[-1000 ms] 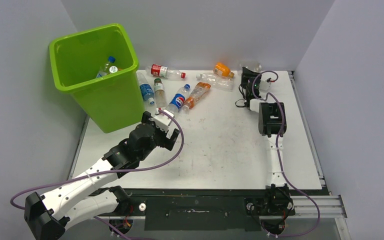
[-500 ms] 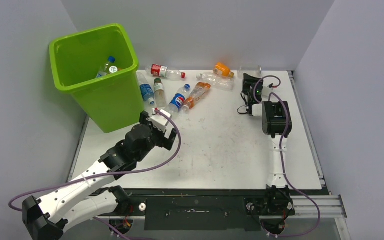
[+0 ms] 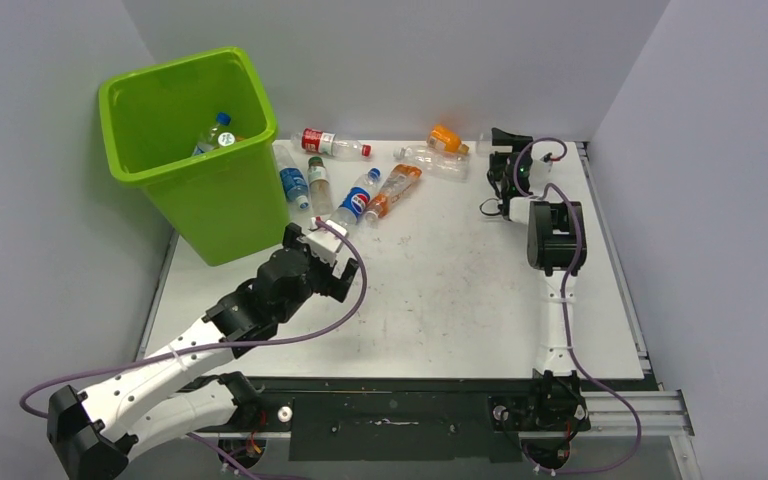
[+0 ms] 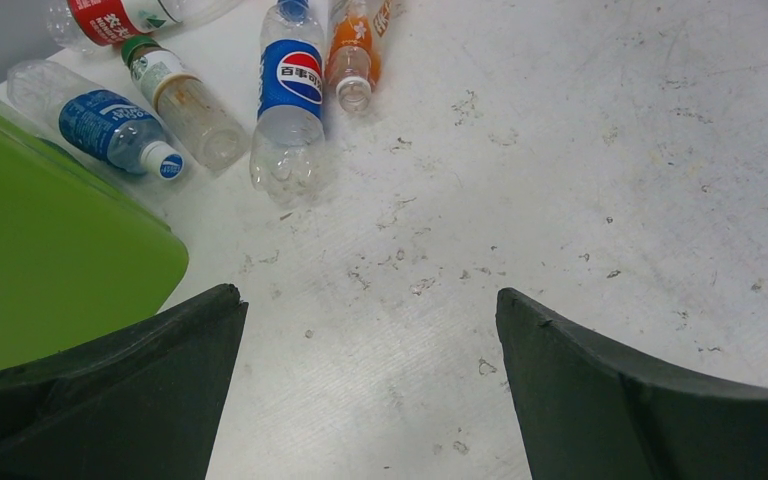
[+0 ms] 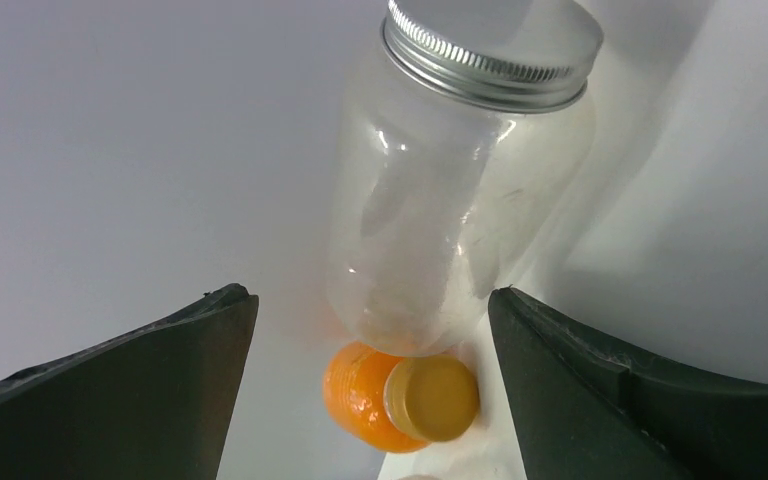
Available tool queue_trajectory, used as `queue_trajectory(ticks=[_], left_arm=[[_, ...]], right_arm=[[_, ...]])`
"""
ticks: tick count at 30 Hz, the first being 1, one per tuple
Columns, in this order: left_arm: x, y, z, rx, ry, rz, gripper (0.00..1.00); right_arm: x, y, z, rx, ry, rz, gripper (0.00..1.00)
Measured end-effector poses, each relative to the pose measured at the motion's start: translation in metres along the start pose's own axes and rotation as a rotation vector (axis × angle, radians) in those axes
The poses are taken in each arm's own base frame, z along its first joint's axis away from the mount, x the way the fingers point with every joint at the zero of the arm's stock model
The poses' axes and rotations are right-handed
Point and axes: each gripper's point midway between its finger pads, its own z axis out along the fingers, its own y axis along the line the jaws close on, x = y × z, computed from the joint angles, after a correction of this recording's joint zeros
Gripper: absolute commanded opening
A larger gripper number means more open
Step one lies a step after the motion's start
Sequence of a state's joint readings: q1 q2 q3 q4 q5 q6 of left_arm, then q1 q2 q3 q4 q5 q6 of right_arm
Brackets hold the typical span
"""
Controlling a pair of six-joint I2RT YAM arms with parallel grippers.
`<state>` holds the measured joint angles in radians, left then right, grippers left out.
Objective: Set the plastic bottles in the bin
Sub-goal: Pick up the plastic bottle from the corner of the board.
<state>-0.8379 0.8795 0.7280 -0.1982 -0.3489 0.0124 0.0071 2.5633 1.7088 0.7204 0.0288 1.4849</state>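
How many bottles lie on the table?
8: red-label bottle, blue-label bottle, green-cap bottle, Pepsi bottle, orange-label bottle by the bin; clear bottle, orange bottle far centre; silver-capped bottle before right hand. More may hide.

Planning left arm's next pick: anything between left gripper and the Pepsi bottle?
Nothing: only bare, scuffed table between left gripper and Pepsi bottle, per the left wrist view.

1. The bin [image 3: 175, 168] fills the far left corner of the worktop [image 3: 440, 290].
2. The left hand [image 4: 365, 295] hangs just beside the bin's near right corner, fingers spread wide.
3. Ahead of it a row of plastic bottles [image 4: 288, 100] lies beside the bin, with narrow gaps between them.
4. The middle and near right of the worktop are bare.
5. The right hand [image 5: 370, 291] is near the back wall [image 3: 410, 60]. A clear silver-capped bottle [image 5: 450, 200] and an orange bottle [image 5: 360, 400] lie ahead between its parted fingers.
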Motion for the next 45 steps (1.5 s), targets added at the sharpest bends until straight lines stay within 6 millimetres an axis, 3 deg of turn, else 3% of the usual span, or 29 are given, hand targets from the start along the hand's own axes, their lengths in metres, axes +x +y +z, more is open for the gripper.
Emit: queue_trajectory(ticks=[7,16,23,33,45], left_arm=[[0.008,0.0,0.006,-0.014,0.032,0.015,0.96],[0.014,0.001,0.011,-0.02,0.055,0.025,0.96],[0.018,0.003,0.014,-0.028,0.07,0.028,0.96],[0.023,0.003,0.017,-0.032,0.088,0.032,0.96],[0.024,0.003,0.017,-0.032,0.091,0.032,0.96]], right_arm=[[0.003,0.004,0.025,0.0,0.001,0.001,0.9],[0.003,0.006,0.037,-0.008,-0.007,0.03,0.91],[0.003,0.012,0.049,-0.05,-0.014,0.068,1.0],[0.001,0.007,0.047,-0.087,-0.032,0.092,0.62],[-0.003,0.003,0.031,-0.123,-0.046,0.115,0.33]])
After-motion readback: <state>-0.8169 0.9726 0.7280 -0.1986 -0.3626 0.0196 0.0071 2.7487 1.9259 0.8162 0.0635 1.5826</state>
